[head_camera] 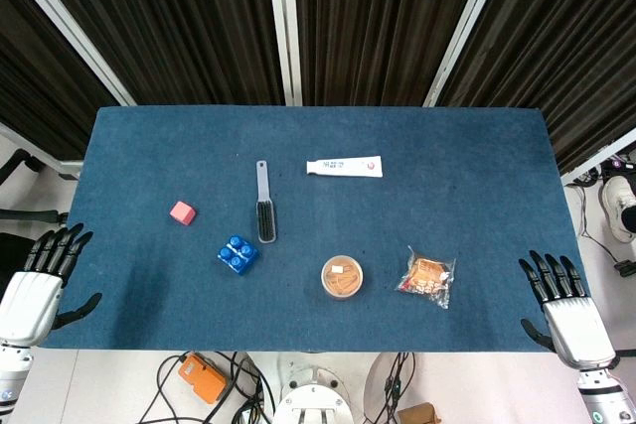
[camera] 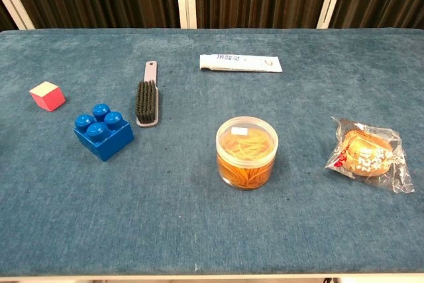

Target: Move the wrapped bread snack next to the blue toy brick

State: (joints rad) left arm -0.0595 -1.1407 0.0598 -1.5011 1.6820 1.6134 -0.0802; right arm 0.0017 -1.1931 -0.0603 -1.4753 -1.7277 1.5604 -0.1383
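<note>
The wrapped bread snack [head_camera: 428, 276] [camera: 368, 154] lies in clear plastic on the blue table, front right. The blue toy brick [head_camera: 238, 254] [camera: 103, 130] stands front left of centre, studs up. A clear tub of rubber bands [head_camera: 342, 276] [camera: 246, 152] sits between them. My left hand [head_camera: 42, 280] hovers at the table's front left corner, fingers spread, holding nothing. My right hand [head_camera: 562, 304] hovers at the front right corner, fingers spread and empty, a short way right of the snack. Neither hand appears in the chest view.
A grey brush [head_camera: 264, 204] [camera: 147, 97] lies just behind the brick. A pink cube [head_camera: 182, 212] [camera: 47, 95] sits to the brick's left. A white tube [head_camera: 344, 167] [camera: 240, 63] lies further back at centre. Dark curtains hang behind the table [head_camera: 477, 166].
</note>
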